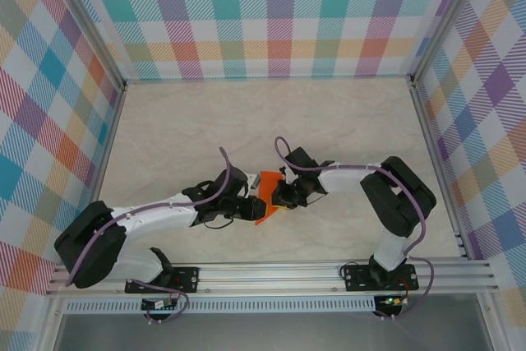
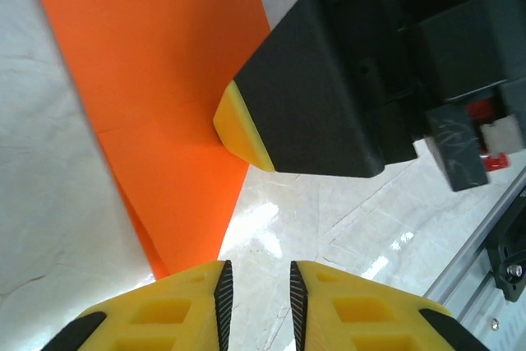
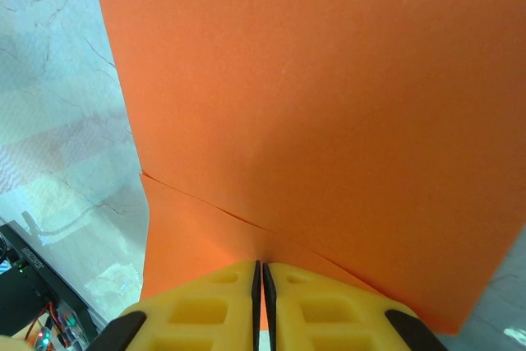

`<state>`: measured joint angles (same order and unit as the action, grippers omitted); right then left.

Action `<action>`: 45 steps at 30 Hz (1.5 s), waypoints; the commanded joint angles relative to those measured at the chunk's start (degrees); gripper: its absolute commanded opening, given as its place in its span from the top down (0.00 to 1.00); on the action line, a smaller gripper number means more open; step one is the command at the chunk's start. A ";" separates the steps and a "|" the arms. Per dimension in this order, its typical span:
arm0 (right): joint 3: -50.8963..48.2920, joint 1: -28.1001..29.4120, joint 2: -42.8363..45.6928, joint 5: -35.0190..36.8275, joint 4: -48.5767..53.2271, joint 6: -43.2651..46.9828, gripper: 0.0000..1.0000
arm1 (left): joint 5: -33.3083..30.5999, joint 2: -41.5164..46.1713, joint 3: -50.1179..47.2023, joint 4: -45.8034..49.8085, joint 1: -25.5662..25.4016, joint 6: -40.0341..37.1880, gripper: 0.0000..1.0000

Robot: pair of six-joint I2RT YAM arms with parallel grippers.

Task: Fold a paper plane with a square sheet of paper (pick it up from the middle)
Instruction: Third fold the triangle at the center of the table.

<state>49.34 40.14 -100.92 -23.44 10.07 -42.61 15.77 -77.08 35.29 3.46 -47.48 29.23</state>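
1. Top external view: the orange sheet of paper point(image 1: 268, 180) lies on the pale marbled table point(image 1: 205, 121), near its middle and towards the front, between the two wrists. It shows as a small angular shape with a point towards the arms' bases; most of it is covered by the grippers. The left arm reaches low from its base, forward and to the right, and the left gripper point(image 1: 251, 207) is at the paper's left edge. The right arm rises from its base, bends at the elbow and runs leftward, bringing the right gripper point(image 1: 279, 195) to the paper's right edge. Plaid walls point(image 1: 263, 14) stand around the table.

2. Left wrist view: the paper point(image 2: 164, 80) lies flat at upper left, with a faint fold line across it and a narrow tip coming down towards the camera. The left gripper point(image 2: 259, 273) has its yellow fingers a little apart; bare table point(image 2: 329, 219) shows in the gap and the fingers grip nothing. One black finger of the right gripper point(image 2: 312, 96) has its yellow pad point(image 2: 238, 125) at the paper's right edge.

3. Right wrist view: the paper point(image 3: 329, 104) is bright, plain and smooth, with the edge of an overlapping layer slanting across the lower part. The right gripper point(image 3: 261, 273) is pinched together on the sheet's near edge, with only a sliver of orange between its fingers.
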 commanded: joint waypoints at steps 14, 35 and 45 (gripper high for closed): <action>0.14 0.19 -2.84 3.23 3.83 1.24 0.87 | 5.45 -10.33 3.67 -3.28 0.19 1.79 0.76; 0.32 0.20 -2.93 3.66 4.70 1.38 0.86 | 3.58 -13.30 3.85 -3.03 -1.21 1.61 0.75; 0.49 0.14 -3.04 4.28 5.55 1.63 0.87 | 0.94 -12.34 -0.81 -2.21 -1.21 2.03 0.77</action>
<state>50.11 40.14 -101.21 -23.20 11.33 -42.39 19.33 -90.08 36.86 -1.63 -48.31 30.68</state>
